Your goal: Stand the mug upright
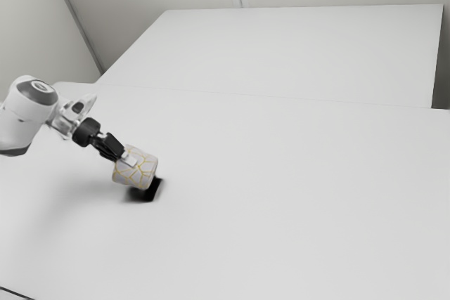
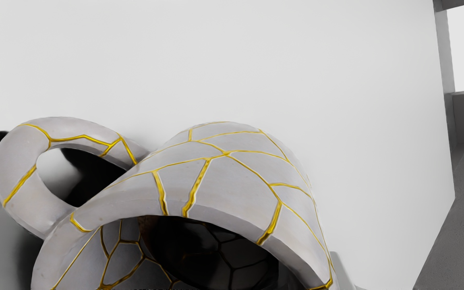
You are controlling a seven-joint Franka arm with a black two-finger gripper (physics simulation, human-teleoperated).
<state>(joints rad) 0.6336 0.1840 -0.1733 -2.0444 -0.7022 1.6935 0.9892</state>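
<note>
The pale mug with gold crack lines point(image 1: 136, 168) is tilted in the exterior view, its body over a dark shadow. My gripper point(image 1: 129, 157) reaches it from the upper left and is shut on its body, with one pale fingertip against the near side. In the wrist view, the mug point(image 2: 224, 173) has its open mouth facing my hand and its handle standing out to one side. Part of my gripper point(image 2: 340, 272) shows there beside the outer wall, across from the handle; the other fingertip is hidden.
The white table point(image 1: 281, 194) extends around the mug, with its edge point(image 2: 449, 161) on the side away from the handle. A second white surface point(image 1: 295, 54) stands behind it. A dark cable point(image 1: 15, 293) lies at the exterior view's lower left.
</note>
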